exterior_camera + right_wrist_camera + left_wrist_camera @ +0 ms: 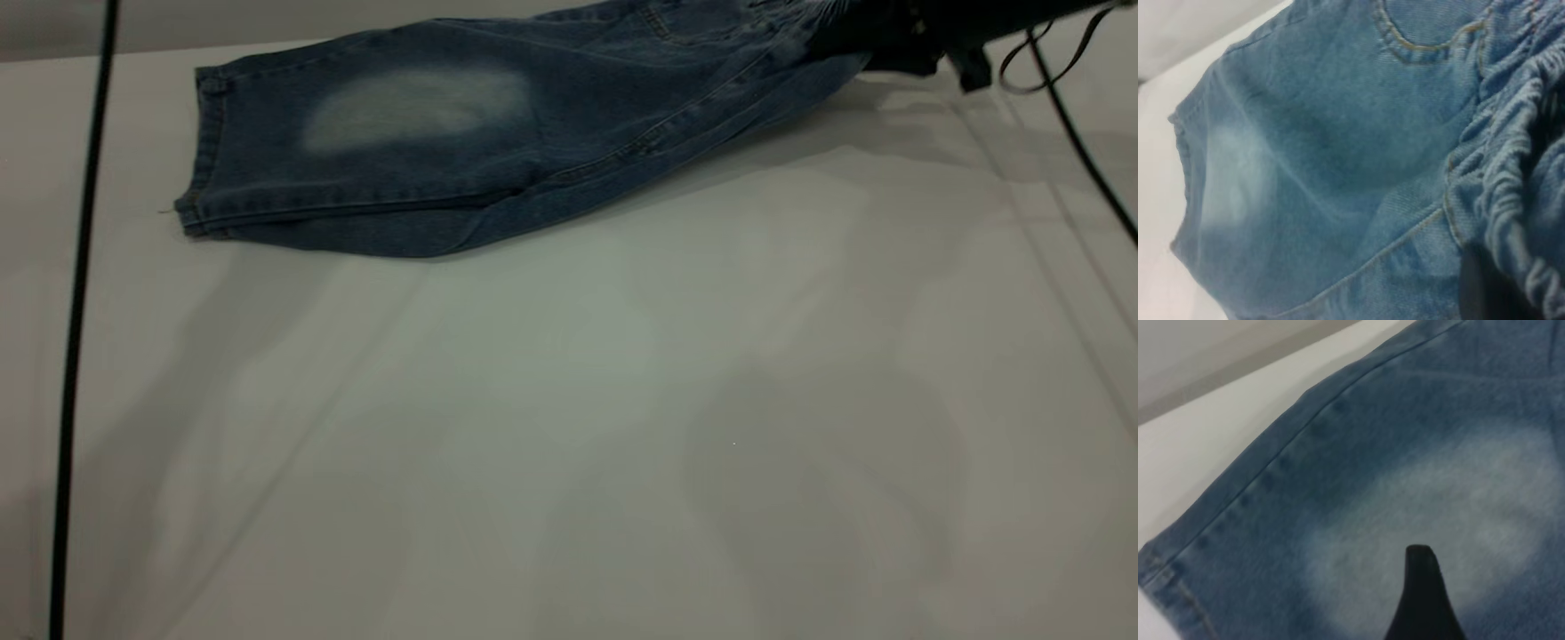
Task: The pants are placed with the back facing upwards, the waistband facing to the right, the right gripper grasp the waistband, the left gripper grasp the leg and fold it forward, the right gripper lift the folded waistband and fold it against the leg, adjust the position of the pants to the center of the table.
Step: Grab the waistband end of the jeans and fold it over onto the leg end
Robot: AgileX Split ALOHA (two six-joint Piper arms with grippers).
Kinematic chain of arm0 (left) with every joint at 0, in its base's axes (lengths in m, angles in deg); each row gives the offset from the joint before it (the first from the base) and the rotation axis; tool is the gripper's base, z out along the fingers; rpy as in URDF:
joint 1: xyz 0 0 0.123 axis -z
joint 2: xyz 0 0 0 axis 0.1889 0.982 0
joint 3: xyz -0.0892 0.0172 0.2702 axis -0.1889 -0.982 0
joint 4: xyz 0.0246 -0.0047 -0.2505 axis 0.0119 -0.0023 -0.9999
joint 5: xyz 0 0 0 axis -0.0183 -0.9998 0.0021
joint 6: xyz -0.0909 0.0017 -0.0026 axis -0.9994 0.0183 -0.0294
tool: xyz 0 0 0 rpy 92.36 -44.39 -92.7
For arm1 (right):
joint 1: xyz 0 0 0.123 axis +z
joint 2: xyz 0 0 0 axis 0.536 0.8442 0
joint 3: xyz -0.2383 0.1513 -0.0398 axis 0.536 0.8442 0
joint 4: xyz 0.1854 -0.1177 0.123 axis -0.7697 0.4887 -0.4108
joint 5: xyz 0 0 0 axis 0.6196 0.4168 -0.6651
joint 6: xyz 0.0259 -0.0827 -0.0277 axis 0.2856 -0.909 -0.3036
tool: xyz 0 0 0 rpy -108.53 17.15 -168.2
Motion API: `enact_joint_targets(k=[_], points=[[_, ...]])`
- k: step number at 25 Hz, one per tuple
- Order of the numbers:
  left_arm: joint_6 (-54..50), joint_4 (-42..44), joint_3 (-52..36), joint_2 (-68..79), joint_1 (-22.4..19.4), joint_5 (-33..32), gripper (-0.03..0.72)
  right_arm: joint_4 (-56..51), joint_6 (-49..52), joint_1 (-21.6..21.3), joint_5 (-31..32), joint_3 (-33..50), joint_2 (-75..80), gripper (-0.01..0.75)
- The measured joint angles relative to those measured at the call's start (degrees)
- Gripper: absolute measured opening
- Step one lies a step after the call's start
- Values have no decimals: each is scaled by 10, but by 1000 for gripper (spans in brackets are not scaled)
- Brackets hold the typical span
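Toward twelve o'clock on the counter (569,427), the pants (498,133) lie already folded lengthwise, one leg stacked on the other so that the two hems (200,169) meet at about ten o'clock; the pale faded patch (418,107) faces upward. The fabric rises off the counter toward one o'clock, where the right pincer (898,40) holds the wide end aloft. In the right wrist view the ruched waistband (1511,173) bunches directly against a dark finger (1481,287), so the right pincer is judged to be clenched on the waistband, though the jaws themselves are largely hidden. In the left wrist view a single black fingertip (1421,587) of the left pincer hovers over the faded patch and side seam (1278,453); whether it is released or clenched cannot be told, and it appears to grip nothing. The printed leg is not visible and presumably lies underneath. By this evidence the lengthwise fold is done and the second fold is beginning: the waistband must yet be carried toward nine o'clock and laid on the legs, and the bundle then moved to the centre of the counter.
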Motion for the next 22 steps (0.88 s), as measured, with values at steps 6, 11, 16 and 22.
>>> enact_joint_targets(k=[6, 11, 16, 22], points=[[-2, -5, 100, 72, 27, -72, 464, 59, 19, 0, -3, 0, -42, 60], [-2, -20, 215, 159, 52, -119, 464, 76, 25, 13, -4, 0, -52, 60], [-2, -18, 325, 246, 82, -146, 464, 80, 25, 25, -2, 0, -52, 60], [-2, -15, 397, 322, 98, -156, 464, 79, 27, 34, 12, 0, -52, 60]])
